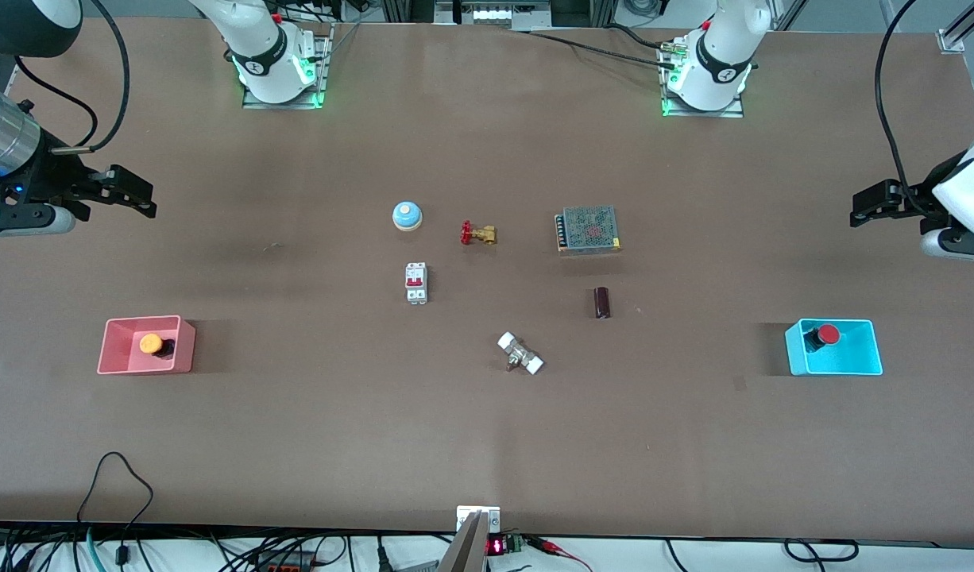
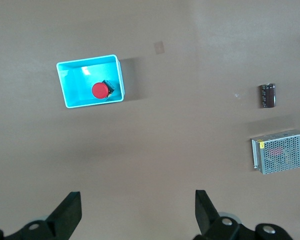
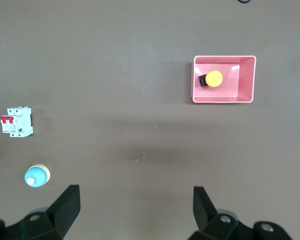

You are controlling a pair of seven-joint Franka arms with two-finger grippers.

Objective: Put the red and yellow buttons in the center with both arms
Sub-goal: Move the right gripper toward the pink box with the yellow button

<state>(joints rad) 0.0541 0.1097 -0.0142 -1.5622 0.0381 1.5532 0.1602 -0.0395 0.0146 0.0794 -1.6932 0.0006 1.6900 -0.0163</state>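
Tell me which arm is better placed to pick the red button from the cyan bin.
The left. The left gripper, open, hangs at the cyan bin's end of the table; the red button lies inside.

The yellow button (image 3: 213, 78) is seen lying inside the pink bin (image 3: 247, 80) on the brown counter (image 3: 115, 75). A white circuit breaker (image 3: 17, 121) and a blue dome bell (image 3: 36, 176) are set well apart from the bin. The right gripper (image 3: 135, 212) is held over bare counter, its fingers (image 3: 67, 207) spread wide.
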